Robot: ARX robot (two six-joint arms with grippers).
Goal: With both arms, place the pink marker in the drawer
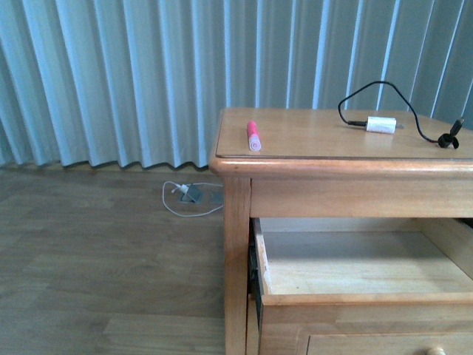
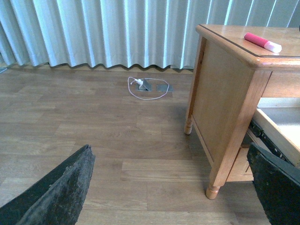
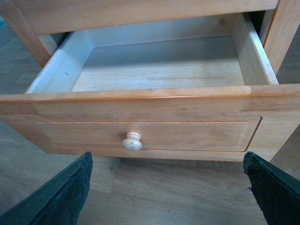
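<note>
surface: cabinet top (image 1: 318, 139) | on it: pink marker (image 1: 253, 136), white charger (image 1: 381, 124), black cable (image 1: 446, 139)

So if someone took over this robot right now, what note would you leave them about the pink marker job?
Left gripper: open, holding nothing, low beside the cabinet.
Right gripper: open, holding nothing, facing the drawer's knob.
Pink marker: lying untouched on the cabinet top, near its left edge.
Drawer: pulled out, nothing visible inside.
Done: drawer is open.
Left to do: grasp the marker and put it in the drawer.
</note>
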